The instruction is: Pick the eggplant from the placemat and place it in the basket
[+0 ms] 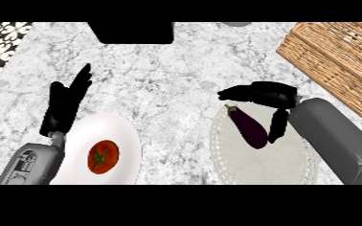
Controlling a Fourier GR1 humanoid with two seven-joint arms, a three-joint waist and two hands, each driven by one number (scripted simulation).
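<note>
At centre right of the frame, the right hand (267, 96) brackets the eggplant (247, 126) on its placemat (283, 159), fingers spread for a grasp (basket (326, 57) waits upper right).

My right hand (272, 96) is hovering over the eggplant (248, 127) lying on the round placemat (283, 165), fingers spread around it. My left hand (65, 103) is resting open beside a white plate (120, 129) carrying a tomato (103, 156). A wicker basket (329, 52) is sitting far right on the marble surface (170, 86).
</note>
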